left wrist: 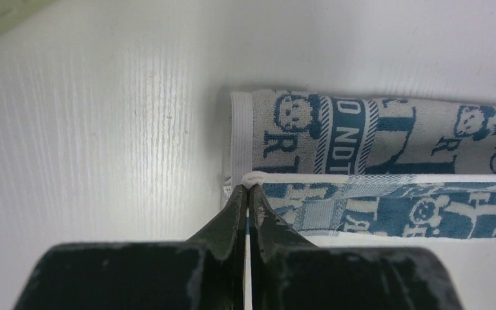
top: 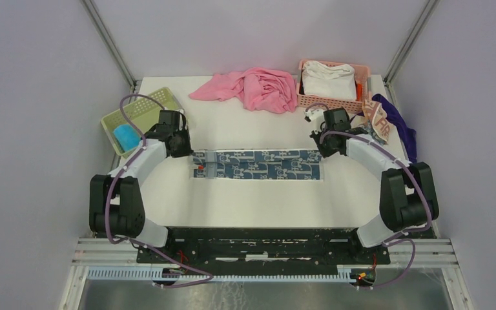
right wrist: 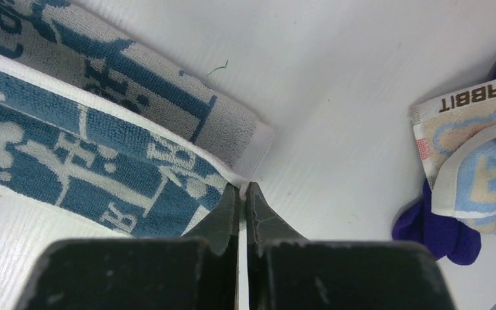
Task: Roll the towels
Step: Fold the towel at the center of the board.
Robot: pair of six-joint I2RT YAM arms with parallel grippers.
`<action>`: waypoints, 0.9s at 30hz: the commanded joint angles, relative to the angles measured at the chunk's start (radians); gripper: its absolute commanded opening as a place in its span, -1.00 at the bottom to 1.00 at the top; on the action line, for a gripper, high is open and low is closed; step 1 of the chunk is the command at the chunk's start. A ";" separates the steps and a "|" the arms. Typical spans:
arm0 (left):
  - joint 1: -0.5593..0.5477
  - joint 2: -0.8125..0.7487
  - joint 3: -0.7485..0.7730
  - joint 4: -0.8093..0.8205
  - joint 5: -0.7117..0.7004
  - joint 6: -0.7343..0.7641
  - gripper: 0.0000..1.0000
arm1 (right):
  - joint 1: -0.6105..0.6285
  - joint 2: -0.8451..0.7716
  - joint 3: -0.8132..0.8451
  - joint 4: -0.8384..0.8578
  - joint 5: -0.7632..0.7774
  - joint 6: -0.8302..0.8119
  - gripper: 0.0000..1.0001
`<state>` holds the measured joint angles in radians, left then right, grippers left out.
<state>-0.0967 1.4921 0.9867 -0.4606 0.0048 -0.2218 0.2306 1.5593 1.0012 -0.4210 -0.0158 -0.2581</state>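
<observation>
The white table (top: pixel 258 200) takes up most of what I can see, with the two arms reaching in from its near edge. At the back lies a crumpled pink cloth (top: pixel 258 87).

In the middle is the printed towel (top: pixel 265 165), white with a dark blue pattern. It is laid out as a long flat strip running left to right and folded lengthwise, so a white-hemmed top layer lies over the lower one.

At the back right stands a pink basket (top: pixel 363 67) with a white cloth (top: pixel 328 79) piled inside. At the left edge is a green basket (top: pixel 143 110). A dark purple cloth (top: pixel 405 132) trails down the right edge, and the cream RABBIT towel (top: pixel 376 121) is bunched partly on top of it (the lettering reads clearly from the right wrist). The blue towel (top: pixel 126 137) sits as a small bundle in the near end of the green basket.

The left gripper (left wrist: pixel 248 187) is at the strip's left end. Its jaws are pressed together on the white hem of the top layer, and a thin line of that edge shows between them. The right gripper (right wrist: pixel 242 187) is at the strip's right end, jaws shut with the tips against the folded layer's corner. I cannot tell whether any cloth is caught between them.
</observation>
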 commanded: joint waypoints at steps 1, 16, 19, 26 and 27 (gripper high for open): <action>0.009 -0.054 -0.059 0.024 0.004 -0.063 -0.95 | 0.009 -0.038 -0.019 0.018 0.057 0.050 -0.95; 0.008 -0.164 -0.152 -0.007 0.001 -0.102 -0.95 | 0.013 -0.142 -0.082 0.024 0.057 0.147 -0.92; 0.009 -0.148 -0.183 -0.006 -0.003 -0.126 -0.94 | 0.013 -0.133 -0.109 0.022 0.031 0.185 -0.90; 0.008 -0.115 -0.220 0.008 0.007 -0.184 -0.79 | 0.015 -0.087 -0.135 -0.015 0.034 0.229 -0.83; 0.009 -0.117 -0.224 0.008 0.007 -0.192 -0.72 | 0.015 -0.083 -0.134 -0.021 0.034 0.234 -0.81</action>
<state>-0.0967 1.3754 0.7708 -0.4759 0.0128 -0.3485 0.2443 1.4590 0.8642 -0.4282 -0.0074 -0.0631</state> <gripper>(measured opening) 0.097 0.082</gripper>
